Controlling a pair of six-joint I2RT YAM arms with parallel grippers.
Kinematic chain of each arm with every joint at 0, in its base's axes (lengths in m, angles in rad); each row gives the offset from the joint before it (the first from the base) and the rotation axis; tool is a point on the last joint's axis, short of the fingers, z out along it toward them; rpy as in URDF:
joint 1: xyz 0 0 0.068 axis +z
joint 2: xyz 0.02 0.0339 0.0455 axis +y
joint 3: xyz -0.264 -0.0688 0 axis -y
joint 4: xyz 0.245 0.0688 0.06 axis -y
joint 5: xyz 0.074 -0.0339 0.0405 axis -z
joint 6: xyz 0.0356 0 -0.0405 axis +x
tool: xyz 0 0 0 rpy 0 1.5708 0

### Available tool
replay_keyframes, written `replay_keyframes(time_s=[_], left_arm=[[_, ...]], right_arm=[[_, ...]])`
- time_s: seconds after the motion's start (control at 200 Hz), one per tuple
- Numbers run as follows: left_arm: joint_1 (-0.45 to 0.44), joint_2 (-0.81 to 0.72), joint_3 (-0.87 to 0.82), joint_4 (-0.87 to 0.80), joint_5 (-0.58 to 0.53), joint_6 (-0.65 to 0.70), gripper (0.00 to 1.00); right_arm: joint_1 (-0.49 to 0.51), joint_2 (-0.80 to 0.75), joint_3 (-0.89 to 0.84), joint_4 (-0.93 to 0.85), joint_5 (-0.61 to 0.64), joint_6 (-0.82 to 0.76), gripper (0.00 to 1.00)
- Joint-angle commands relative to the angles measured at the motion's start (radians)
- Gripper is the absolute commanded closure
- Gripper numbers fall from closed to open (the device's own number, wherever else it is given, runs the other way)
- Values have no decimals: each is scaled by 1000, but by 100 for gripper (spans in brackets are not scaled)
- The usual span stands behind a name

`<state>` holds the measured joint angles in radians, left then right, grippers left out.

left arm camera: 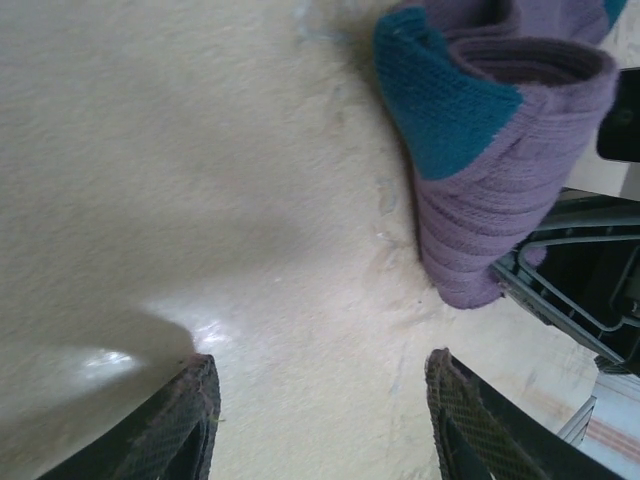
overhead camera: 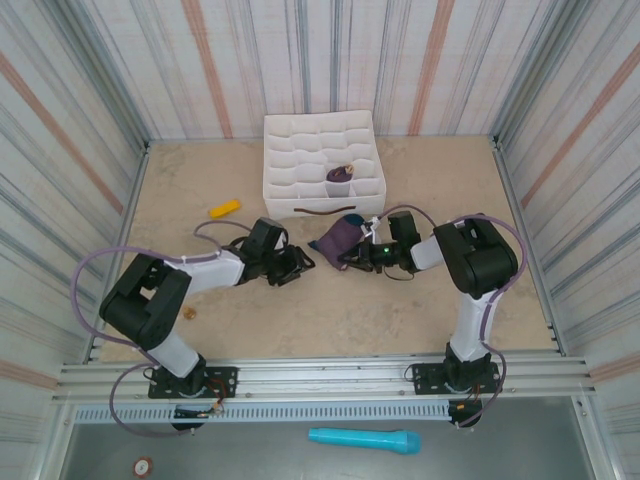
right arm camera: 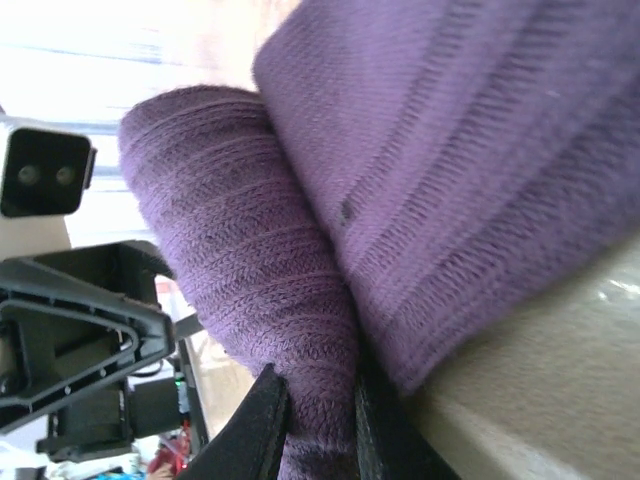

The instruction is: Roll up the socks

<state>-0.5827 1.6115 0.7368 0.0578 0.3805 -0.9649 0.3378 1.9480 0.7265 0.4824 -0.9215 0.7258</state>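
Observation:
A purple sock (overhead camera: 338, 237) lies bunched on the table in front of the white box. The left wrist view shows its teal patch and folded purple layers (left arm camera: 500, 180). My right gripper (overhead camera: 353, 257) is shut on a fold of this sock (right arm camera: 300, 290), with the fabric pinched between its dark fingers (right arm camera: 262, 430). My left gripper (overhead camera: 300, 263) rests low over the table just left of the sock. It stands open, with bare table between its fingertips (left arm camera: 195, 415). A second purple bundle with an orange edge (overhead camera: 340, 178) sits in one compartment of the box.
The white divided box (overhead camera: 290, 150) stands at the back centre, close behind the sock. A small yellow-orange marker (overhead camera: 224, 208) lies at the left rear. Striped walls enclose the table. A teal object (overhead camera: 363, 439) lies below the front rail.

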Motion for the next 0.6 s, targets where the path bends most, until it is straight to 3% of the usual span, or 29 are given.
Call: replay_keyframes(time_s=[0.0,0.346,0.596], left_arm=[[-12,14,36,11,-40,32,42],[-17,52,92,60,-64,69,39],[-53,110,132,125,-123,61,37]], right_arm=[[-9,35,-31,-339,164,55,100],[69,-61,134,-659,367,-142,100],[118,-53,188,-697,422,-154,100]])
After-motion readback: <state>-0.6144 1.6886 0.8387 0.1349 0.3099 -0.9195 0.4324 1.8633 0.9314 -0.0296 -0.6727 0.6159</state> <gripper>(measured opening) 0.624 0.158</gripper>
